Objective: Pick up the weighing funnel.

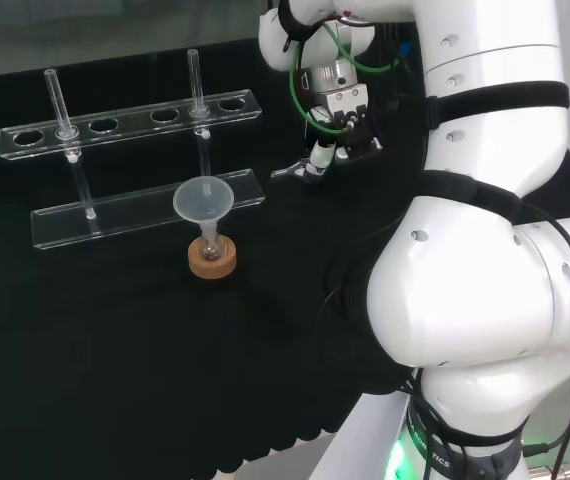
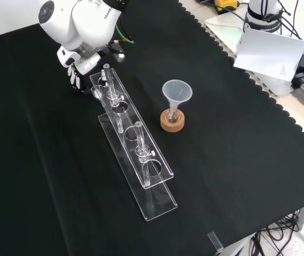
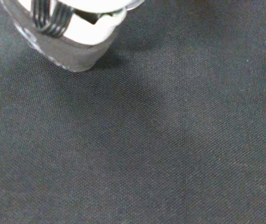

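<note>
Head view: the hand (image 1: 337, 135) hangs low over the black surface (image 1: 165, 340), just right of the clear test-tube rack (image 1: 145, 205). The weighing funnel (image 1: 290, 172) juts left from under it.

Front view: the hand (image 2: 76, 74) is beside the rack's far end, and the weighing funnel (image 2: 95, 92) lies between them.

Wrist view: the clear weighing funnel (image 3: 72, 58) lies against a white part of the hand (image 3: 93, 28). I cannot tell whether the hand grips it.

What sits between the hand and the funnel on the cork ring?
The clear tube rack, seen in the front view, stands between hand and funnel.
</note>
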